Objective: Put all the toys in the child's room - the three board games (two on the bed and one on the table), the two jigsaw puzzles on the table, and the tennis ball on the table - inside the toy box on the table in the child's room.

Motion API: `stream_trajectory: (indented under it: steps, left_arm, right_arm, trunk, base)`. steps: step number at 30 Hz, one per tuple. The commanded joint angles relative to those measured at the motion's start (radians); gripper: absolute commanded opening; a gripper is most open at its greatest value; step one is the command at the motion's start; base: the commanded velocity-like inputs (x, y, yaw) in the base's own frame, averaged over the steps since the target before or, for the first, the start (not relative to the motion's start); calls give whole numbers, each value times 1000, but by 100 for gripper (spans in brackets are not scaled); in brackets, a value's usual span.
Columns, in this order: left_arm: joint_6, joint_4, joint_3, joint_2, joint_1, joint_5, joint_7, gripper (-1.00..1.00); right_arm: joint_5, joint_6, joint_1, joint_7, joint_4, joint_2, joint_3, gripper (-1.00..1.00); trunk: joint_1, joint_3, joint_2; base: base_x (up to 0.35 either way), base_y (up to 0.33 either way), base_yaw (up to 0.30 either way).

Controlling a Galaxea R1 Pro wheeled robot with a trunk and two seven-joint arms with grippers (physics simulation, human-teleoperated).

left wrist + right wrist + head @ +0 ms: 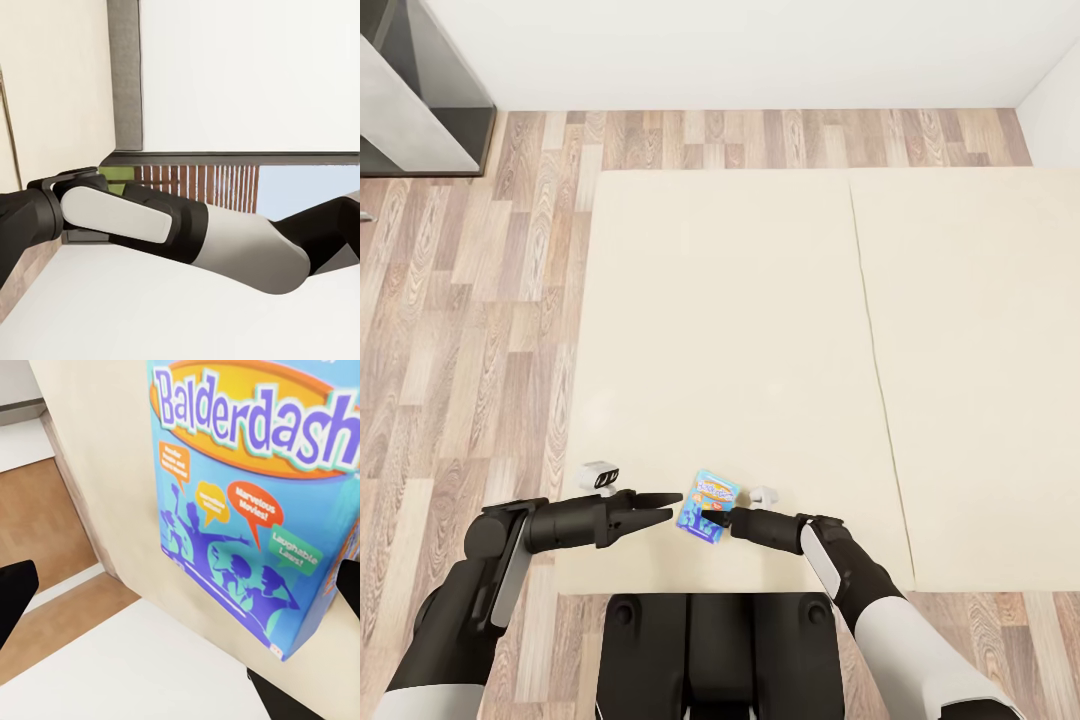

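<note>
Where "Balderdash" reads, blue board game (255, 502), cream bed (760, 330)

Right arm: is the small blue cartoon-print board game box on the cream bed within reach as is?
Probably yes. The right gripper is already at the near edge of the small blue cartoon-print board game box, which lies flat on the cream bed, and nothing stands between them. Its jaws look open around the box.

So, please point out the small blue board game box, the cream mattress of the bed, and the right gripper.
Small blue board game box (708, 506): head view, printed top face.
Cream mattress (730, 330): head view, bare surface.
Right gripper (710, 518): head view, between its fingertips.
</note>
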Motion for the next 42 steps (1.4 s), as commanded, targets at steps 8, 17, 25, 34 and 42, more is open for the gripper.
stream_trajectory:
  steps: [8,17,25,34,42]
  left_arm:
    - [11,0,0,0,0,0,-3,100]
    - [11,0,1,0,0,0,-4,100]
    - [11,0,1,0,0,0,-3,100]
    - [11,0,1,0,0,0,-3,100]
    - [11,0,1,0,0,0,-4,100]
  right_arm:
    - [-8,8,0,-2,-1,0,1,100]
    - [-8,8,-1,-2,-1,0,2,100]
    - [-8,8,0,-2,-1,0,2,100]
    - [-8,8,0,-2,-1,0,2,100]
    - [-8,8,0,-2,-1,-1,1,100]
  trunk:
    - [1,-1,-1]
    - [1,-1,-1]
    - [1,-1,-1]
    - [1,-1,-1]
    - [1,-1,-1]
  base:
    - [0,0,2]
    - [0,0,0]
    - [0,61,0]
    - [0,18,0]
    - [0,1,0]
